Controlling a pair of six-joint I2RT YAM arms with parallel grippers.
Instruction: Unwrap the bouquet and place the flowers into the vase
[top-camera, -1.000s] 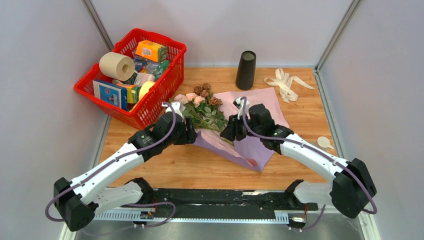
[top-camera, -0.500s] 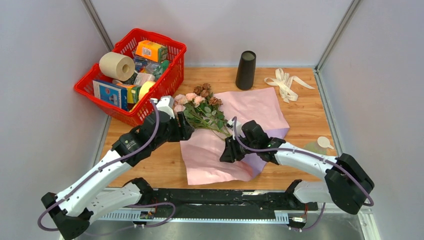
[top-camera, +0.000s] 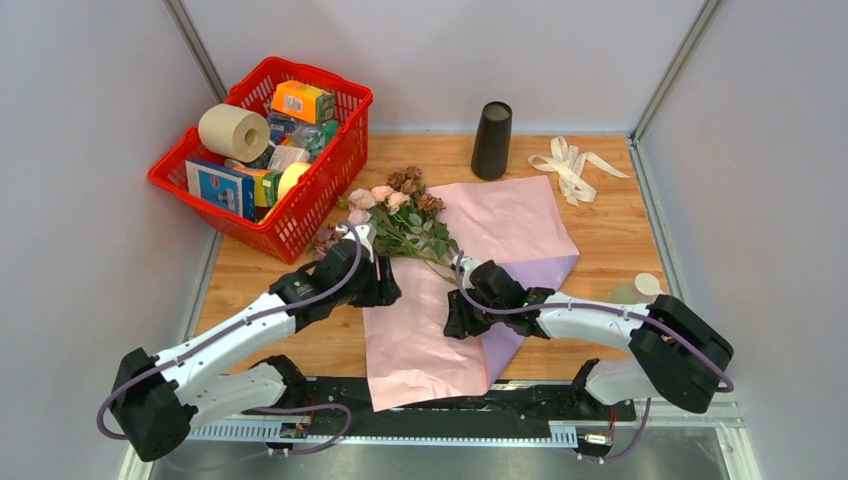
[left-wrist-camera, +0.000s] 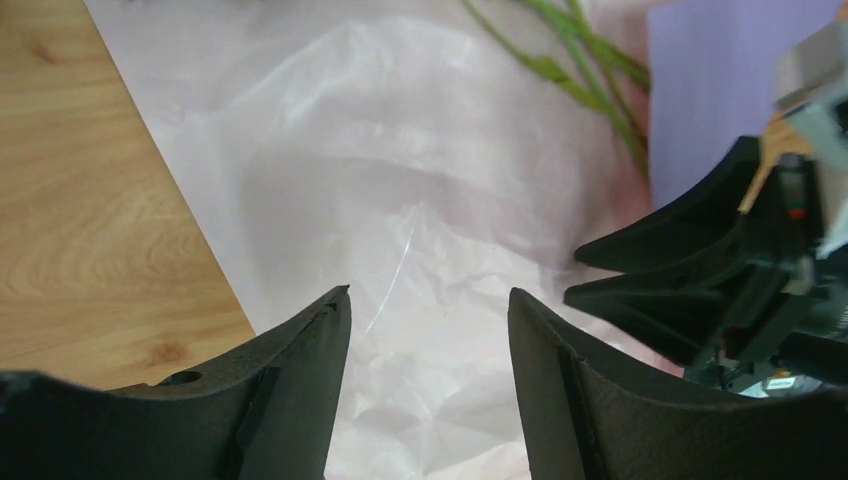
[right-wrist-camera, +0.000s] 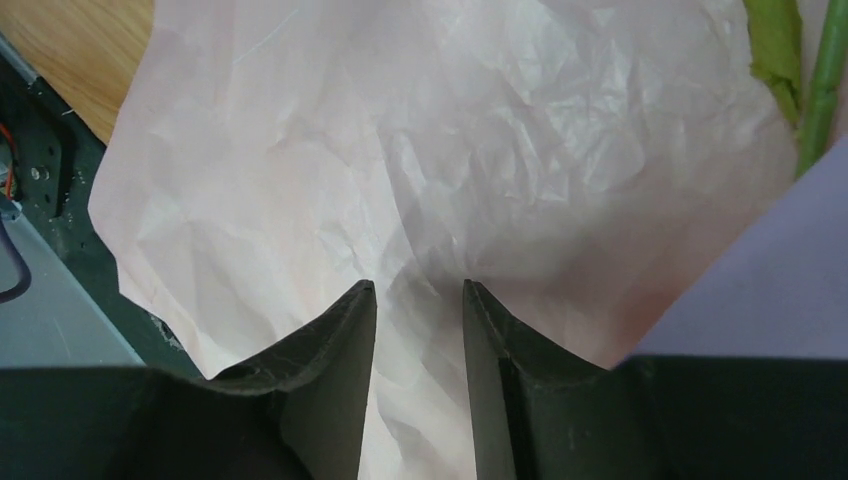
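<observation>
Worktop (top-camera: 300, 335) of pale wood carries a pink paper sheet (top-camera: 510, 215) spread open, its near corner overhanging the front edge, a lilac fold showing on the right; a red basket (top-camera: 312, 188) of groceries sits far left. The flowers (top-camera: 405, 222) lie unwrapped on the sheet's far-left corner, blooms toward the basket; the left pincer (left-wrist-camera: 430, 300) hovers over the sheet, jaws wide apart and empty; the right pincer (right-wrist-camera: 420, 290), jaws narrowly parted, holds nothing. The black vase (top-camera: 491, 140) stands upright behind the sheet, apart from the flowers; a cream ribbon (top-camera: 570, 165) lies to its right.
</observation>
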